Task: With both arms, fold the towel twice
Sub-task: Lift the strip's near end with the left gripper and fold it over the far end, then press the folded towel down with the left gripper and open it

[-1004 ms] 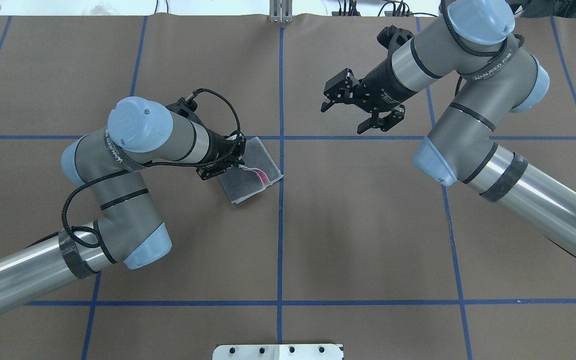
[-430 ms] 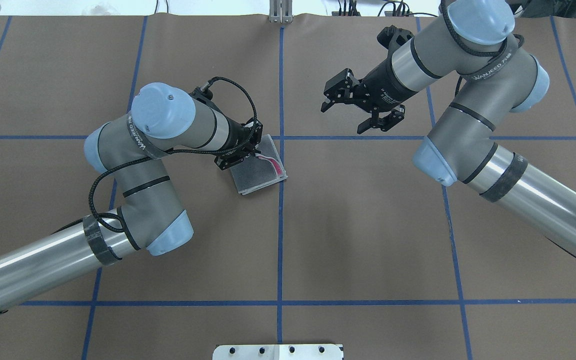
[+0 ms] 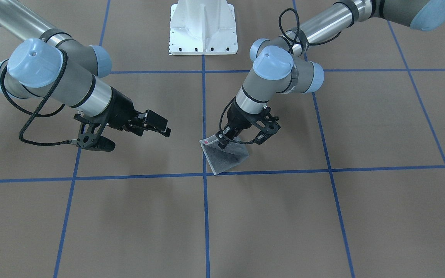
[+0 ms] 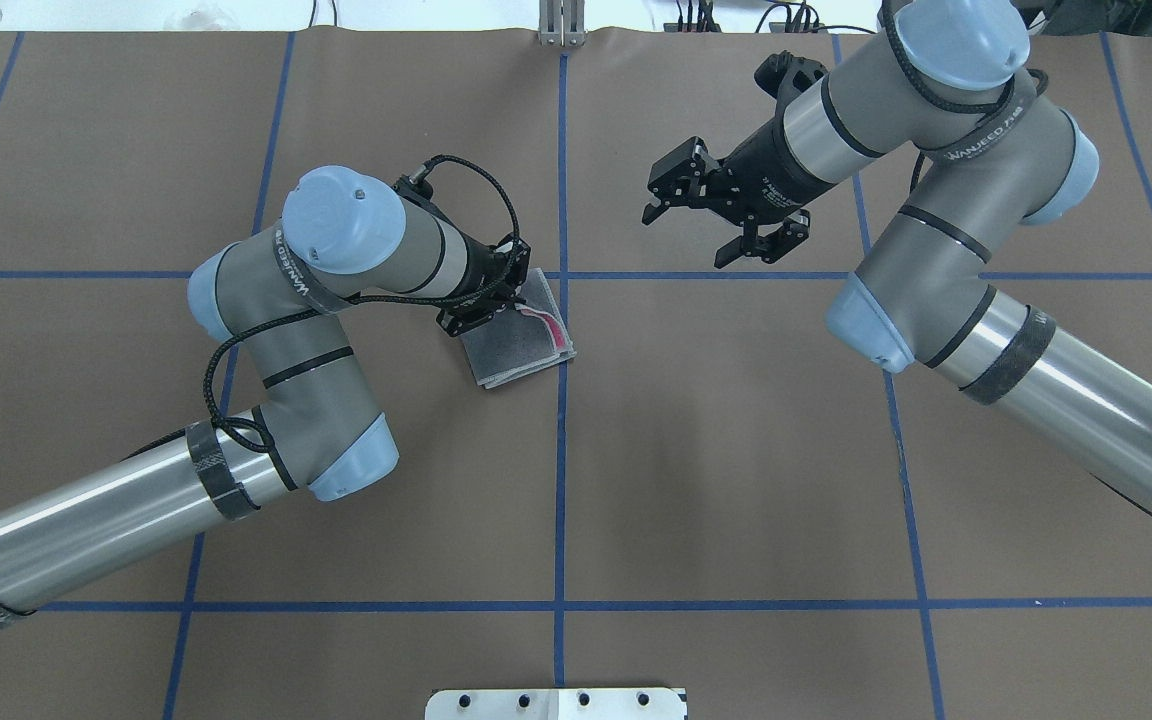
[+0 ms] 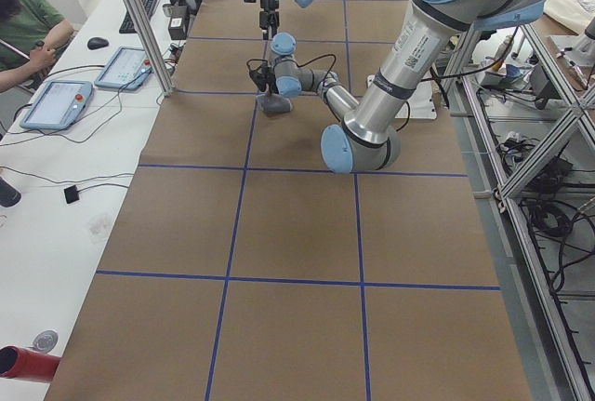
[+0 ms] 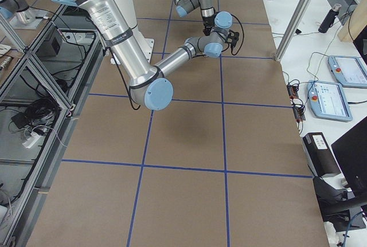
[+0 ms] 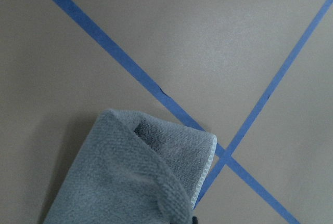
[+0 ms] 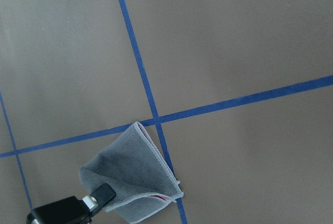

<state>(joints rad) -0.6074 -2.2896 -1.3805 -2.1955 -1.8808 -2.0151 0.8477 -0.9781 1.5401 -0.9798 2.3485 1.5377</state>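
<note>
The towel (image 4: 521, 340) lies near the table's middle, folded with its grey face out and a pink strip along its right edge. It also shows in the front view (image 3: 225, 157), the left wrist view (image 7: 125, 182) and the right wrist view (image 8: 130, 174). My left gripper (image 4: 496, 300) is shut on the towel's upper edge and holds that edge raised off the table (image 3: 222, 142). My right gripper (image 4: 711, 228) is open and empty, hovering to the right of the towel and farther back (image 3: 141, 139).
The brown table cover carries a grid of blue tape lines (image 4: 562, 450). The white bolted pedestal (image 3: 203, 31) stands at the robot's side. In the exterior left view, a desk with tablets (image 5: 56, 103) and a seated person runs along the table's left edge.
My left arm has moved right and a little back with the towel's edge in its grip, and the towel has shifted right and become narrower. The right arm has not moved.
</note>
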